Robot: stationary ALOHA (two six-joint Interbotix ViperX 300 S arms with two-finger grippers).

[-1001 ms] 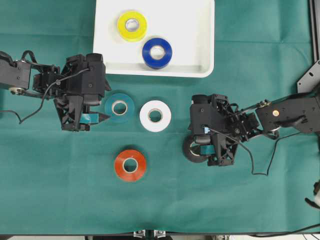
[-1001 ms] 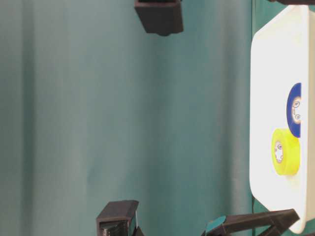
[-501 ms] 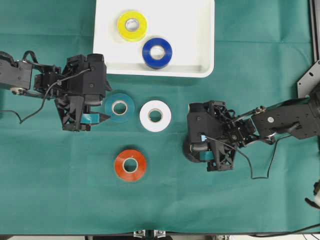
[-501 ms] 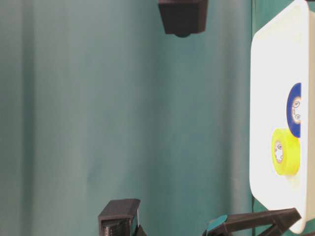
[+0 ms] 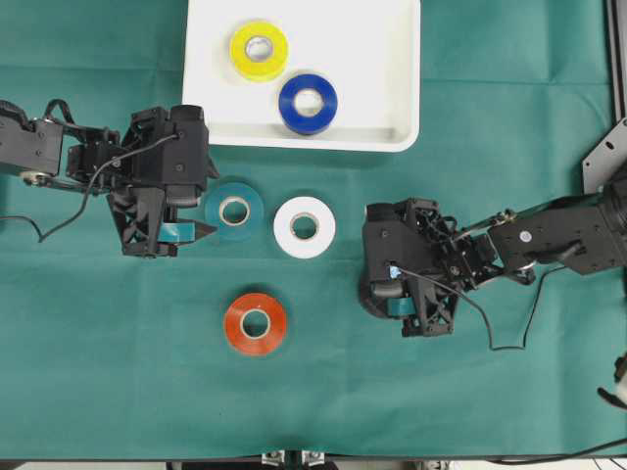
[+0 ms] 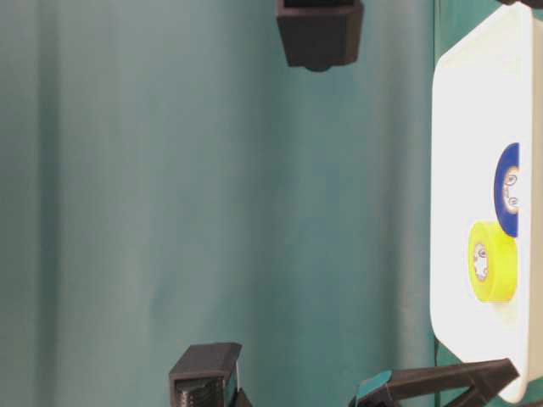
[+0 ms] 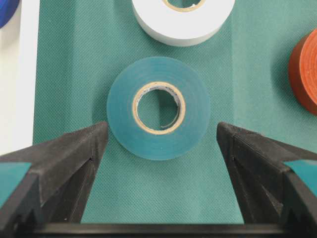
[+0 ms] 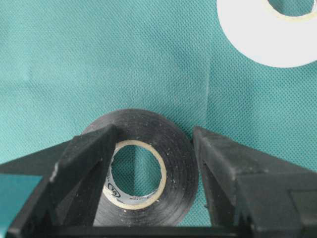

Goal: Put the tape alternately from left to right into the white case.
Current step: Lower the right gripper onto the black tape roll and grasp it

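Note:
The white case (image 5: 372,59) lies at the top with a yellow roll (image 5: 259,51) and a blue roll (image 5: 308,103) in it. On the green cloth lie a teal roll (image 5: 233,210), a white roll (image 5: 304,226) and an orange-red roll (image 5: 255,323). My left gripper (image 7: 162,136) is open, just short of the teal roll (image 7: 158,115), touching nothing. My right gripper (image 8: 154,131) is open over the black roll (image 8: 173,163). Its right finger stands just outside the roll and its left finger lies over the roll's left side. The right gripper hides most of the black roll (image 5: 368,302) from overhead.
The case's lower rim (image 5: 304,145) lies just above the teal and white rolls. The white roll (image 8: 267,39) is close ahead of the right gripper. A metal bracket (image 5: 605,147) stands at the right edge. The table-level view shows the case (image 6: 462,170) side-on.
My right gripper has slid left and a little down over the black roll, covering more of it. The left arm and the other rolls have stayed put.

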